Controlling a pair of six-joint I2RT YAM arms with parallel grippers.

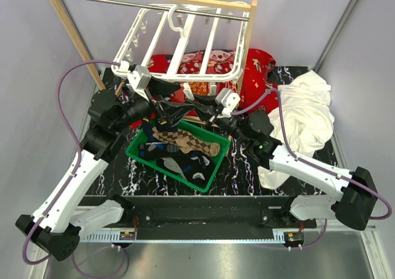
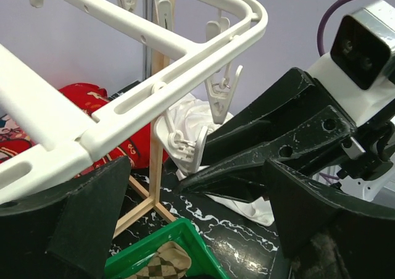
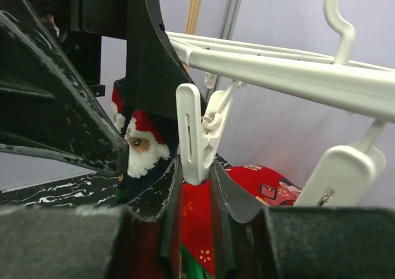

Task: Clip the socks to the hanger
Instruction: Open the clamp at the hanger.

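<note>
The hanger (image 1: 180, 49) is hanging in the upper middle of the overhead view, and both arms are reaching up to its near rail. The right gripper (image 3: 196, 189) is pinching one dangling clip (image 3: 196, 137): in its wrist view the jaws are pressing together on the clip's lower end, one finger on each side. The left gripper (image 2: 197, 163) is waiting close by at the middle of the near rail, its jaws standing wide apart with nothing between them.

Most of the socks (image 1: 188, 142) are lying in the green basket (image 1: 165, 170) at the centre of the worktop (image 1: 247, 174), a brown argyle one on top. A dark piece of fabric with a Santa face (image 3: 143, 149) is showing just left of the clip. It is probably a sock, but what is holding it cannot be told.

The socks are looking light, soft and floppy, so they will be drooping and folding when lifted. Taking one by the cuff edge would probably be giving a flat hem to feed in. The clip is small, stiff and free to swing on its link if let go, so it likely needs steadying while its mouth is being squeezed open.
</note>
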